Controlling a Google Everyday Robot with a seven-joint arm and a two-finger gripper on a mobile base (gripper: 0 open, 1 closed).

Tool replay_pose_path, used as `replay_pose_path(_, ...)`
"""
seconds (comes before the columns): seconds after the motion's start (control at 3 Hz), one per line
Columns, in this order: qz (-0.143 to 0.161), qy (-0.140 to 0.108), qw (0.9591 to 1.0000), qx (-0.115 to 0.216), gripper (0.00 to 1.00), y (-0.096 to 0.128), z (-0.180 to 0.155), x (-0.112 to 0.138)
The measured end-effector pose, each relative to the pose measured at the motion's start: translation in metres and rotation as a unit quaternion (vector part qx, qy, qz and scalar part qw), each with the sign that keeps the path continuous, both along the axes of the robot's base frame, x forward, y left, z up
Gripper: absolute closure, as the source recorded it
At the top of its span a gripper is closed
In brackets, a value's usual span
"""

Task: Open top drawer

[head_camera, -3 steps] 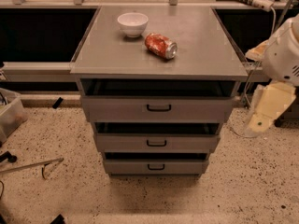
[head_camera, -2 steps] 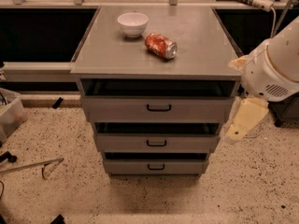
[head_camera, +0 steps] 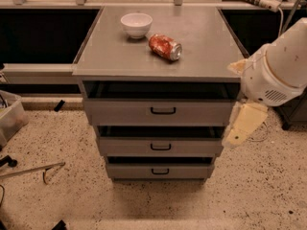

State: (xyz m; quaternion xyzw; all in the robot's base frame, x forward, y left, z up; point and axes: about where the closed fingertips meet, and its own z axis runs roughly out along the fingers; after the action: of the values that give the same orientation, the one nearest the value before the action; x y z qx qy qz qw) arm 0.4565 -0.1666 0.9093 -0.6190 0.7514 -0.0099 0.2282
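Note:
The top drawer (head_camera: 124,112) is the widest of three grey metal drawers in a grey cabinet, with a small black loop handle (head_camera: 163,110) at the centre of its front. A dark gap shows above its front, under the cabinet top. My gripper (head_camera: 243,124) is a cream part hanging below the white arm housing (head_camera: 276,71). It is at the right end of the top drawer's front, to the right of the handle and apart from it.
A white bowl (head_camera: 136,24) and a red can lying on its side (head_camera: 165,47) are on the cabinet top (head_camera: 206,56). Two narrower drawers (head_camera: 129,147) sit below. A plastic bin (head_camera: 9,116) and loose tools (head_camera: 33,170) are on the speckled floor at the left.
The arm and gripper have moved left and a little down, from beside the cabinet's right edge to the right end of the top drawer's front. The drawers have not moved.

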Motion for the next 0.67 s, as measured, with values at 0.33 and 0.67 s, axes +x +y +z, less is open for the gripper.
replay_pose_path(0.33,0.025,-0.007,0.9996,0.004,0.00,0.018,-0.016,0.007)
replay_pose_path(0.67,0.046,-0.013,0.9987,0.016,0.00,0.029,-0.043,0.011)
